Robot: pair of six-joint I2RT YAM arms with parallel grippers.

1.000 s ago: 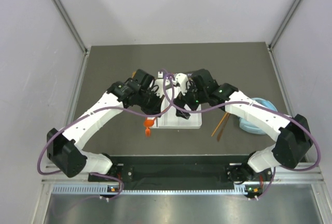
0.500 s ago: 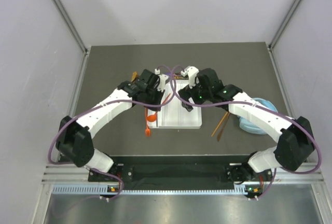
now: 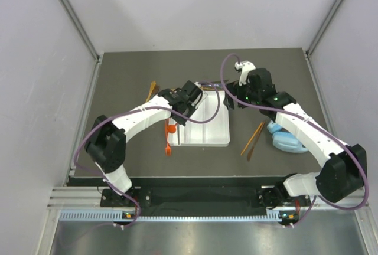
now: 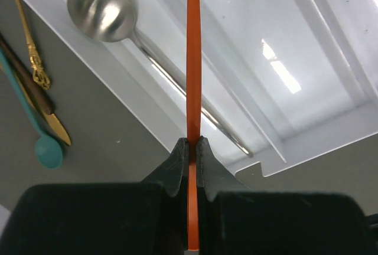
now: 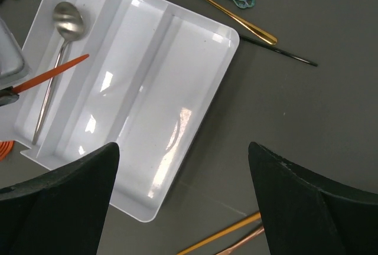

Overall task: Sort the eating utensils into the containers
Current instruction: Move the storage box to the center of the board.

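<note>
Orange is the colour of the thin stick [image 4: 193,60] that the left gripper [image 4: 189,144] has squeezed tight between its two fingers. The stick pokes out over the left side of the white tray [image 3: 215,134], which sits in the middle of the tabletop [image 3: 130,72]. A silver spoon [image 4: 103,10] lies in the tray's left slot. The right gripper [image 5: 182,149] hangs by the tray's far right corner. Its fingers are spread very wide and it holds nothing. Past the tray's far edge lie a gold spoon [image 5: 207,1] and a black stick [image 5: 277,48]. A teal spoon [image 4: 47,149] lies off the tray's far left corner. Nearer the tabletop's right edge, two brown-gold sticks [image 3: 254,140] lie beside the light-blue headphones [image 3: 286,140]. Another orange utensil [image 3: 170,129] lies against the tray's left side.
</note>
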